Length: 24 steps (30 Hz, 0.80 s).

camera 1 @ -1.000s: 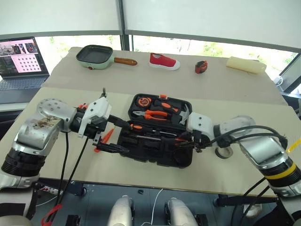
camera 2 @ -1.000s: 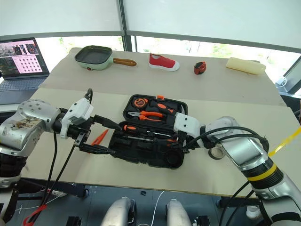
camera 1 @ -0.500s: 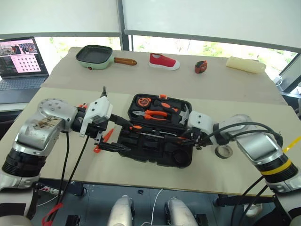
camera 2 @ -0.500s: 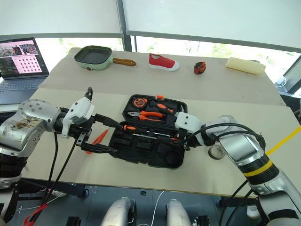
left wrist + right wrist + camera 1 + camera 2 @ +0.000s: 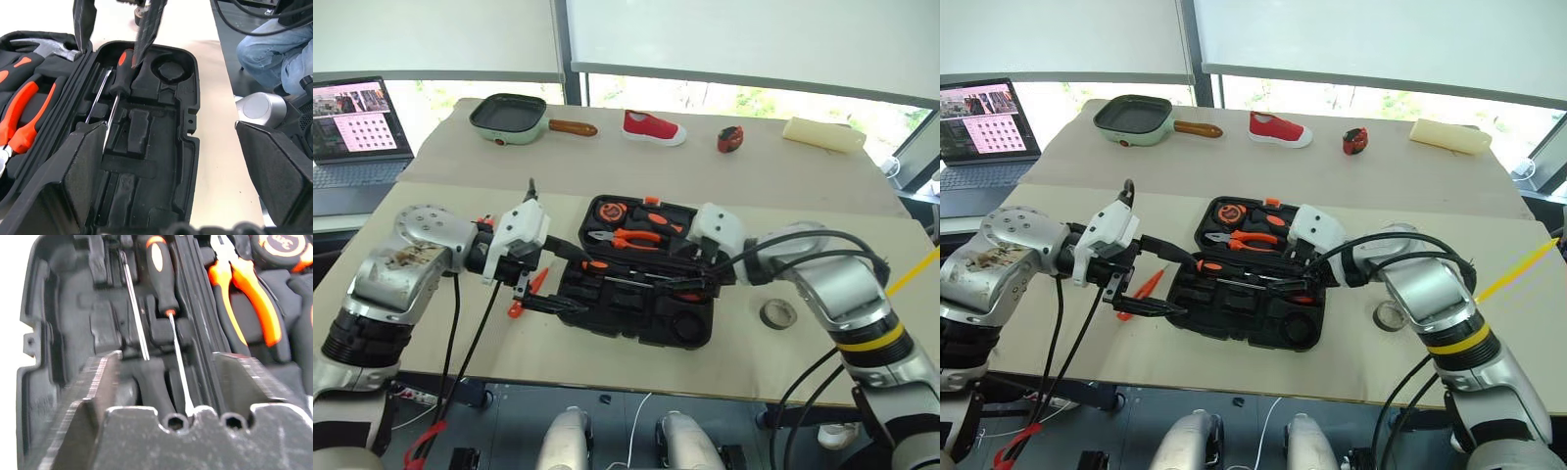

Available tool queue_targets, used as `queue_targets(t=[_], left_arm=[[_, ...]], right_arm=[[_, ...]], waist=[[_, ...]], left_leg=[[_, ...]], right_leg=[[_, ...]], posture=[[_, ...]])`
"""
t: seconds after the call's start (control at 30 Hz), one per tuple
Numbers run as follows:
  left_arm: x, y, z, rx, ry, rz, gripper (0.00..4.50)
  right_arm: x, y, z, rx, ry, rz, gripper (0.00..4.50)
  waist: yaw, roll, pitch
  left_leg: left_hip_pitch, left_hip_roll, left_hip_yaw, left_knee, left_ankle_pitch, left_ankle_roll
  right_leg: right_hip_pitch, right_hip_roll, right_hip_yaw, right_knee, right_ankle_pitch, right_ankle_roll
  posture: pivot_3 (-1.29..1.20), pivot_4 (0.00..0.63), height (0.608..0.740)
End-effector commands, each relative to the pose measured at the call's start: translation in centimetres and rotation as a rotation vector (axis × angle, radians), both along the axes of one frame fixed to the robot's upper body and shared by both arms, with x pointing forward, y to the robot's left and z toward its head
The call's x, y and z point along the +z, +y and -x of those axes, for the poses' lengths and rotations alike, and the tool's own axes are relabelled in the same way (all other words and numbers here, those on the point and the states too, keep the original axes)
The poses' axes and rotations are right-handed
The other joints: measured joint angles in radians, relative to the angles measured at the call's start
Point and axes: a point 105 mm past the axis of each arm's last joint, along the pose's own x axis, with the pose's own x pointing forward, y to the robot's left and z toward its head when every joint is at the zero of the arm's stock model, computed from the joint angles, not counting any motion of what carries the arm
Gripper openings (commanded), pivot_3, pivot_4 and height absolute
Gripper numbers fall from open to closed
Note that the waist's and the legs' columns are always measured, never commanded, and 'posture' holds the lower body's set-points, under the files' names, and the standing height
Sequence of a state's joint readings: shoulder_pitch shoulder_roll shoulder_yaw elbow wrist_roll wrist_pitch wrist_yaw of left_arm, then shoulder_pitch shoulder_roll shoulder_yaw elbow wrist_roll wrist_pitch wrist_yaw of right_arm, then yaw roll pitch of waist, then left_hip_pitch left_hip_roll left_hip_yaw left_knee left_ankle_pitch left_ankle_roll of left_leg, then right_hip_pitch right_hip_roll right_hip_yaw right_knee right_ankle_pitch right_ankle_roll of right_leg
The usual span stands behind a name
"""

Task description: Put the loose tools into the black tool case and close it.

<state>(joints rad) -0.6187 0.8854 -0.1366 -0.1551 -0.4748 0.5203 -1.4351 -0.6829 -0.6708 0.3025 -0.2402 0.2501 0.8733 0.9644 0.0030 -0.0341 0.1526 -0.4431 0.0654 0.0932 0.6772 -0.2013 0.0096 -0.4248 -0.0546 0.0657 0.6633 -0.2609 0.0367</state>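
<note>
you are looking down at the bench [image 5: 607,367], where the black tool case [image 5: 641,315] lies open with its lid half away from you and its tray half toward you. the lid half holds the orange-handled pliers [image 5: 631,238], a round tape measure [image 5: 610,211] and a hammer [image 5: 693,238]. in the tray half, two screwdrivers lie side by side in their slots: the black-orange handled screwdriver [image 5: 164,281] nearer the hinge, and the long thin-shafted screwdriver [image 5: 136,313] just beside it.

the left pincer [image 5: 554,276] hangs at the case's left end with its two fingers spread wide, one over the hinge line and one along the tray's near left corner, pinching nothing. the right pincer [image 5: 1285,281] reaches in from the right and hovers over the middle of the tray; its fingers stand apart (the right wrist view shows both screwdriver shafts running between them) and you can see nothing clamped there.

an orange tool [image 5: 529,291] lies on the bench just left of the case, partly hidden behind the left pincer, so you cannot tell which tool it is. the small grey tape roll [image 5: 778,314] sits on the bench near the case's right side. at the far edge stand a green frying pan [image 5: 512,117], a red shoe [image 5: 653,128], a small red-and-black gadget [image 5: 730,138] and a pale block [image 5: 822,134]. a laptop [image 5: 357,127] sits at far left.
</note>
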Motion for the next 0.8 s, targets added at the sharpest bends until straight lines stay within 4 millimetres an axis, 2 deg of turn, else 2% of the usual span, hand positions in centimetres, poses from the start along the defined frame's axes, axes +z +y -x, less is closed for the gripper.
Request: queue_targets(t=[0.03, 0.2, 0.23, 0.37, 0.8], left_arm=[[0.8, -0.1, -0.1, -0.014, -0.046, 0.009, 4.50], [0.8, 0.0, -0.2, -0.013, -0.049, 0.008, 4.50], [0.8, 0.1, -0.2, -0.013, -0.049, 0.008, 4.50], [0.8, 0.1, -0.2, -0.013, -0.051, 0.006, 4.50], [0.9, 0.1, -0.4, -0.019, -0.061, 0.001, 4.50]], right_arm=[[0.8, 0.1, -0.1, -0.016, -0.030, -0.025, 1.96], [-0.3, 0.7, 0.8, 0.006, -0.005, -0.023, 0.25], [-0.5, 0.8, 1.0, 0.017, 0.005, -0.024, 0.07], [-1.0, 1.1, 1.5, 0.030, 0.018, -0.022, 0.07], [-3.3, 1.3, -0.3, -0.027, -0.013, 0.048, 0.07]], waist=[[0.000, 0.000, 0.000], [-0.001, 0.000, 0.000], [-0.002, 0.000, 0.000], [-0.003, 0.000, 0.000], [-0.008, 0.000, 0.000]], left_leg=[[0.000, 0.000, 0.000, 0.000, 0.000, 0.000], [0.000, 0.000, 0.000, 0.000, 0.000, 0.000], [0.000, 0.000, 0.000, 0.000, 0.000, 0.000], [0.000, 0.000, 0.000, 0.000, 0.000, 0.000], [0.001, 0.000, 0.000, 0.000, 0.000, 0.000]], right_leg=[[0.000, 0.000, 0.000, 0.000, 0.000, 0.000], [0.000, 0.000, 0.000, 0.000, 0.000, 0.000], [0.000, 0.000, 0.000, 0.000, 0.000, 0.000], [0.000, 0.000, 0.000, 0.000, 0.000, 0.000], [0.001, 0.000, 0.000, 0.000, 0.000, 0.000]], posture=[[0.00, 0.150, 0.740], [0.00, 0.150, 0.740], [0.00, 0.150, 0.740], [0.00, 0.150, 0.740], [0.00, 0.150, 0.740]])
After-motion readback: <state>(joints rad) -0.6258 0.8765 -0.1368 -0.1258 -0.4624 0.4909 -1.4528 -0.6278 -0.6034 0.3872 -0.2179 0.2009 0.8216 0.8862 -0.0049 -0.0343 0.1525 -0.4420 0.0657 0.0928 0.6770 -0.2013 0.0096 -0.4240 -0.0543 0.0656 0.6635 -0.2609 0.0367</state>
